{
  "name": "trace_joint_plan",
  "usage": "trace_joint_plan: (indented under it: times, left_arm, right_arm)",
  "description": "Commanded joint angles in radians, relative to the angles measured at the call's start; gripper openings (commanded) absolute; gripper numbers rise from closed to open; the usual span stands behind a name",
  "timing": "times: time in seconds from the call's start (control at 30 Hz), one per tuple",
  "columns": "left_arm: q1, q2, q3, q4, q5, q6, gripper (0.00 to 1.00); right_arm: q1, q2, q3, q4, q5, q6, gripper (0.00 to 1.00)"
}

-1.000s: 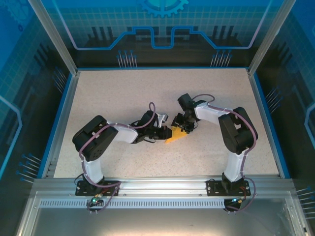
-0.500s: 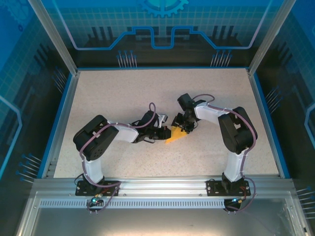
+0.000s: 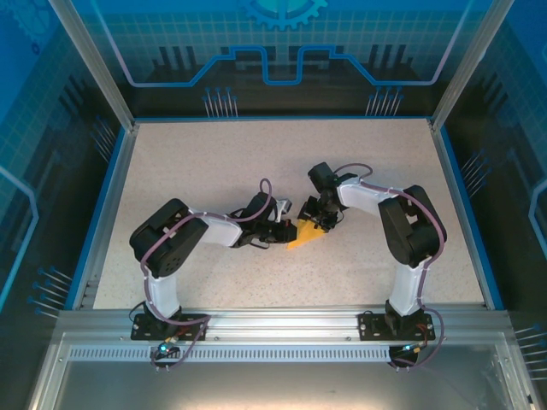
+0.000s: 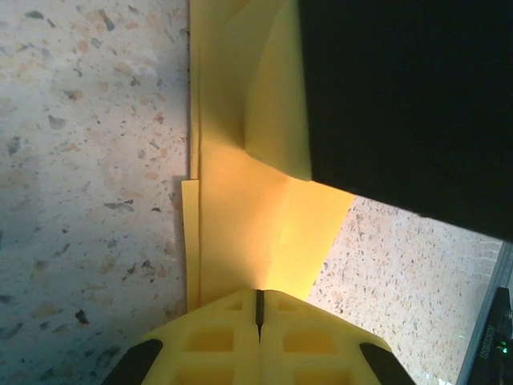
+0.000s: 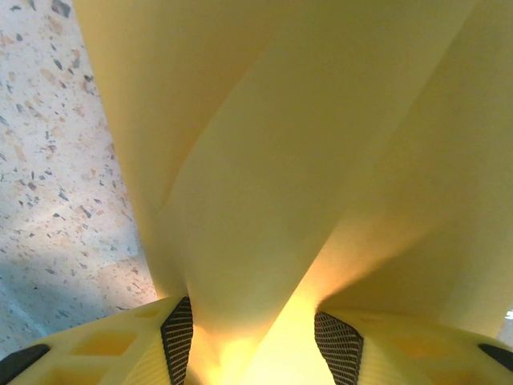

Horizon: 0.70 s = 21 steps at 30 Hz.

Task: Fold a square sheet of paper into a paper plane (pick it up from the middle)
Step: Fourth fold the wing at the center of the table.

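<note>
Paper plane, 1 folded orange wedge, is seen from above unmoved over the last second between 2 grippers, so the fold is judged paused. At the left wrist, the left gripper is closed on its near edge. At the right wrist, the right gripper is clamped around a raised flap.

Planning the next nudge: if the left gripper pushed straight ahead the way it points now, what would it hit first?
The folded paper it already clamps, then probably the right gripper facing it, a dark block just beyond in the left wrist view; depth there is unclear.
</note>
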<state>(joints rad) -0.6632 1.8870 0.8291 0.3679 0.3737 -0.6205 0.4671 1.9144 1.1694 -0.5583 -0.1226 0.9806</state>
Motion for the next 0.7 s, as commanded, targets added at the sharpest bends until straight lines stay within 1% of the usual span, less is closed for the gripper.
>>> trace_joint_plan:
  times: [0.0,0.37,0.53,0.67]
  left_arm:
    - [-0.006,0.026,0.017,-0.043,-0.019,0.021,0.06]
    - [-0.004,0.017,0.013,-0.058,-0.023,0.008,0.05]
    - [0.004,-0.080,-0.020,-0.024,-0.019,-0.013,0.13]
    - [0.029,-0.135,-0.062,0.029,-0.020,-0.063,0.10]
  right_arm:
    - [0.015,0.166,-0.082,-0.041,0.124,0.006,0.52]
    - [0.025,0.199,-0.055,-0.077,0.153,0.011,0.50]
    - [0.027,0.222,-0.044,-0.095,0.163,0.010,0.50]
    - [0.028,0.234,-0.039,-0.100,0.171,0.012,0.48]
